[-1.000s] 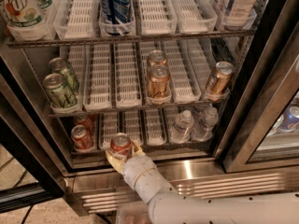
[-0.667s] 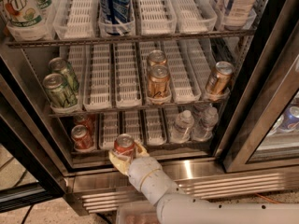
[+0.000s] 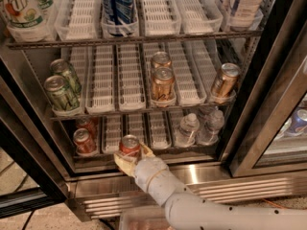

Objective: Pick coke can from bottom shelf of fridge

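The claw [image 3: 132, 154] reaches into the fridge [image 3: 206, 173] from below and pinches a coke can [image 3: 129, 143] between its pale fingers, at the front edge of the bottom shelf [image 3: 159, 130]. Two more red cans [image 3: 84, 141] stand in the leftmost lane, and clear water bottles [image 3: 187, 129] stand to the right.

The narrow metal bottom shelf [image 3: 165, 151] carries white slotted plastic lane trays [image 3: 158, 128]. The gripper [image 3: 132, 155] sits at its front edge, clasped around a small red coke can [image 3: 129, 144]. Two more red cans [image 3: 84, 141] stand just left of the gripper, and clear plastic bottles [image 3: 187, 129] stand to its right.
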Controlling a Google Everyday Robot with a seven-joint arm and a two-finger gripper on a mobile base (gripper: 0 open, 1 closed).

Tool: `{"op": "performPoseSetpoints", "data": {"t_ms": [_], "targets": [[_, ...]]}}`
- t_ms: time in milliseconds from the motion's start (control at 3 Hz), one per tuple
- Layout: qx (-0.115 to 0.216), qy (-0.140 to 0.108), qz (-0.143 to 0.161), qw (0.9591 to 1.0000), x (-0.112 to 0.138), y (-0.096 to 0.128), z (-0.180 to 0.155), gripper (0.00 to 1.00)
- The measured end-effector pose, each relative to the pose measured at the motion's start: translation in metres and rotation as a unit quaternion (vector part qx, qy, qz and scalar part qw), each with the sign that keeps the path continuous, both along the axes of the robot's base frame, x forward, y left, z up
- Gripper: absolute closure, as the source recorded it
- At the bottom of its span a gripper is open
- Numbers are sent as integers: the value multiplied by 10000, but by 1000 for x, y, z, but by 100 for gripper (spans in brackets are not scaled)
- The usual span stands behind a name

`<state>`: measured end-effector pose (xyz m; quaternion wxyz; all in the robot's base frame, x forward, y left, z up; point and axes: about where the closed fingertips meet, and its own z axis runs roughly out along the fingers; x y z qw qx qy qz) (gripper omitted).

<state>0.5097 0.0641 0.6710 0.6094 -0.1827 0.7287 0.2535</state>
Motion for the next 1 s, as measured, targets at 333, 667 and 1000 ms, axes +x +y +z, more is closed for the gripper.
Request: {"op": "performPoseSetpoints", "data": {"t_ms": [333, 667, 1000], "targets": [[0, 32, -49, 10000, 11, -14, 3, 100], [0, 32, -49, 10000, 11, -14, 3, 100], [-2, 145, 114, 9998, 9, -11, 2, 100]]}}
